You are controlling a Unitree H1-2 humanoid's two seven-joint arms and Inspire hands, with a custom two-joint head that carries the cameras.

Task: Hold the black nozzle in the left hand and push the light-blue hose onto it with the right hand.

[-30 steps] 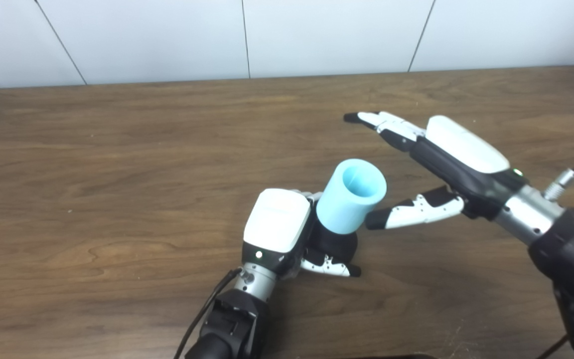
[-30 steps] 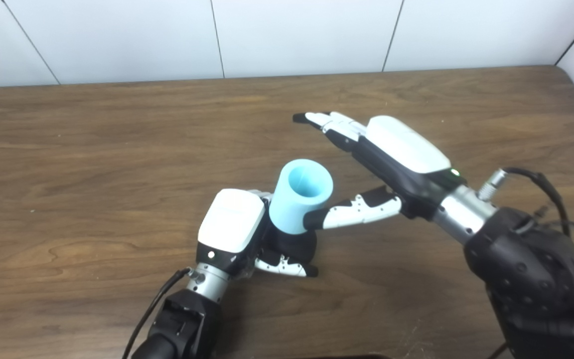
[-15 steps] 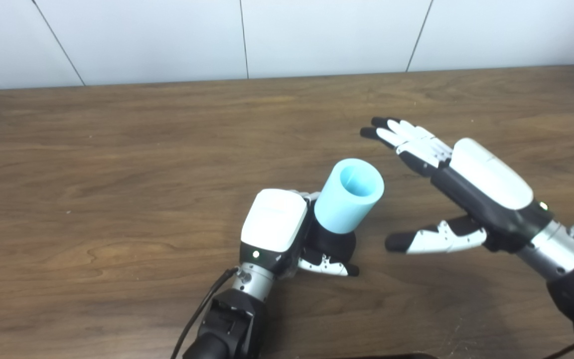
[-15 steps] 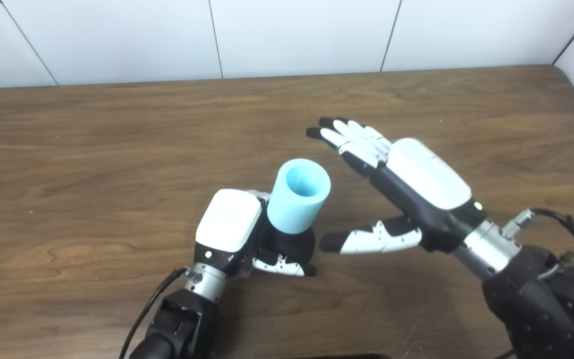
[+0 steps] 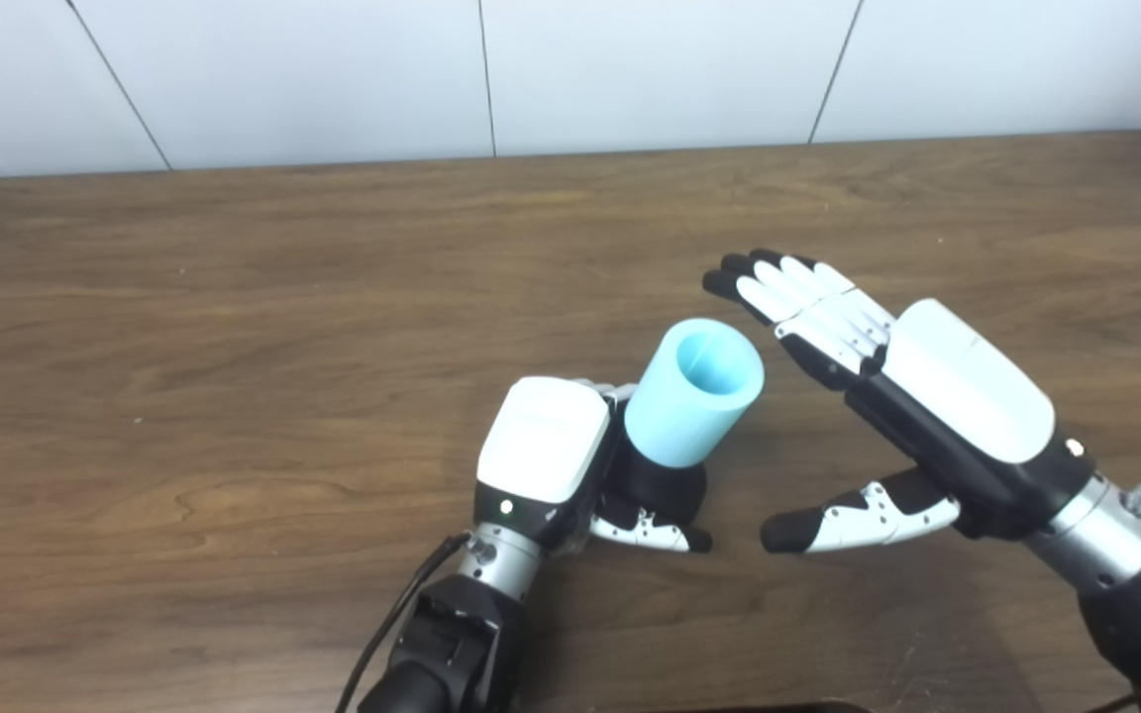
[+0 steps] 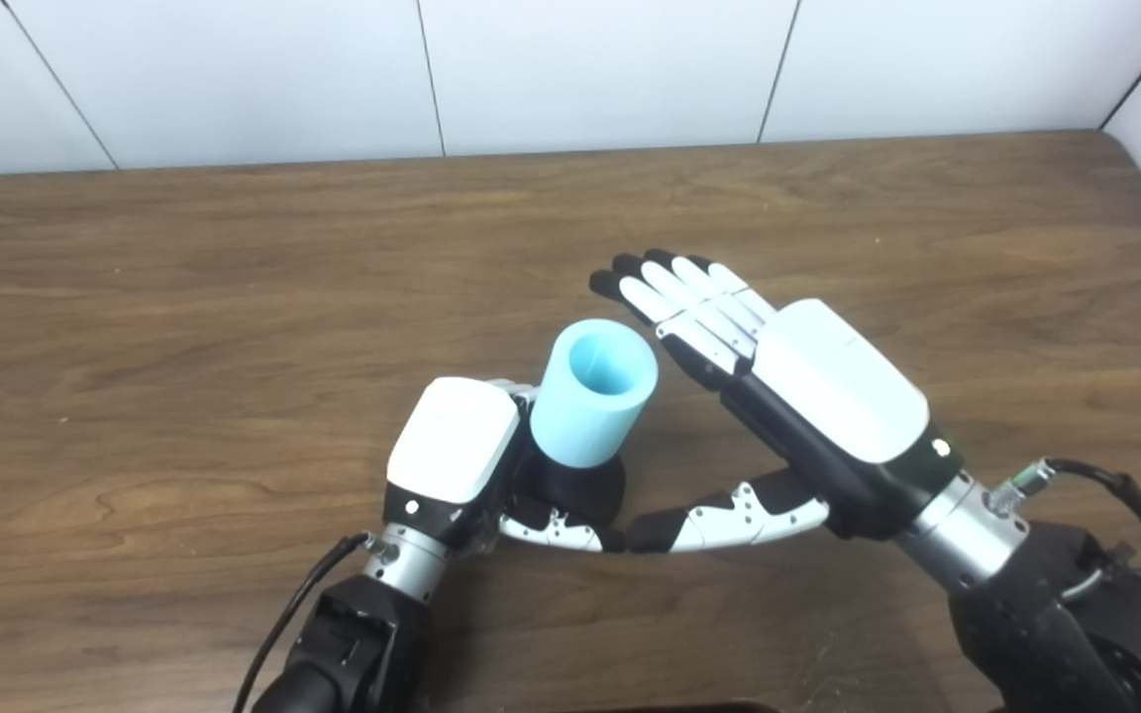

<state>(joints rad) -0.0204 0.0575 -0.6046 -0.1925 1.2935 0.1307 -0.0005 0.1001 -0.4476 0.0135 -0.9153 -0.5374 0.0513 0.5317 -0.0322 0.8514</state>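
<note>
Now that your right hand [image 5: 912,396] has let go and backed off, fingers spread, light-blue hose [image 5: 694,393] sits on the black nozzle [image 5: 665,485] your left hand [image 5: 570,460] grips: looks seated.

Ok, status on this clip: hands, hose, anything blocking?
Left hand shut on black nozzle. Light-blue hose seated on the nozzle, tilted. Right hand open beside it, not touching. Nothing blocking.

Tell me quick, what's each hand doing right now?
Left hand: closed around the black nozzle, with the blue hose sitting on top.
Right hand: open, fingers spread, holding nothing, beside the hose.
</note>
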